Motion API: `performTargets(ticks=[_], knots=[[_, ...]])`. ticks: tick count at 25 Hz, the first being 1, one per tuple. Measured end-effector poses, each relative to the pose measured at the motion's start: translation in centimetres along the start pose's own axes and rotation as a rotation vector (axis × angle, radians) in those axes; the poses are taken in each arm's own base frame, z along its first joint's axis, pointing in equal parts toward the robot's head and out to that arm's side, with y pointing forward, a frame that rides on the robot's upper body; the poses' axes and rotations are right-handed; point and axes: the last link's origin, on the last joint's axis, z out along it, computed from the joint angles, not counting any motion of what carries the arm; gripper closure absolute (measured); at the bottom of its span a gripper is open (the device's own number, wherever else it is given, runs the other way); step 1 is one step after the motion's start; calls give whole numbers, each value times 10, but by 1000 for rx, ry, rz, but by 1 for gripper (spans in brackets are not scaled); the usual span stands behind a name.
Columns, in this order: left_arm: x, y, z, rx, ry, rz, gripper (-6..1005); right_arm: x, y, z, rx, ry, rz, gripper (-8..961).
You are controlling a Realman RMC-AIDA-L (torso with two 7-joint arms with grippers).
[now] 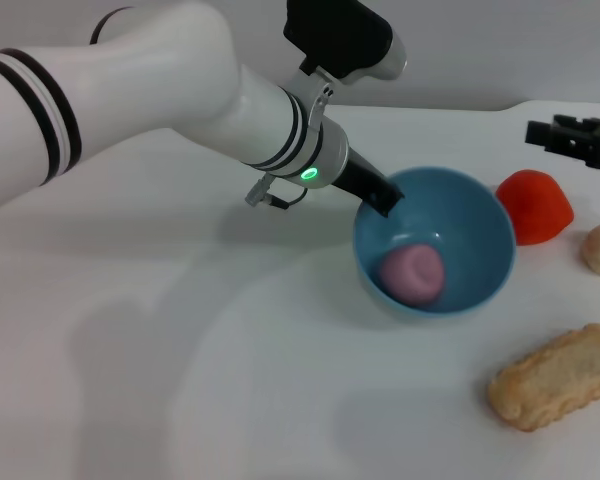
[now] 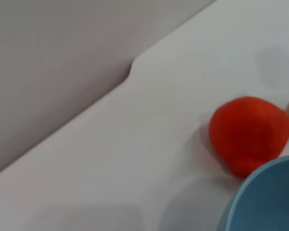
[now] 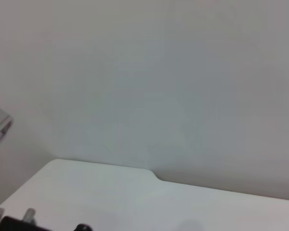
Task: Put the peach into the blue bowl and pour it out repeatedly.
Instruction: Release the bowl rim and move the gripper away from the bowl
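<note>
L gripper (image 1: 383,195) grips blue bowl (image 1: 480,215) near rim; peach (image 1: 413,273) inside, just below-right of fingertips. R gripper (image 1: 580,140) parked far right, partly open.

White arm, black gripper parts
The left arm (image 1: 160,90) is sheathed in glossy white with paired black bands; a green light is set at its wrist, and the left gripper (image 1: 380,192) is black

No readable text, label, brand or number shows on the blue bowl (image 1: 435,240), the peach (image 1: 413,273), or the bench (image 1: 180,380).
</note>
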Motion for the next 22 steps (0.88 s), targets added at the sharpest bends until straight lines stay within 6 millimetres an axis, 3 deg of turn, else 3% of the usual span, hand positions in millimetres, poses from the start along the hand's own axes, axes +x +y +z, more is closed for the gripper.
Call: performTargets(ticks=[6, 22], knots=[[-10, 7, 2, -29, -71, 26, 1001, 13, -3, 1, 7, 8, 35, 435], [-23, 4, 3, -19, -81, 2, 940, 18, -4, 8, 13, 17, 37, 435]])
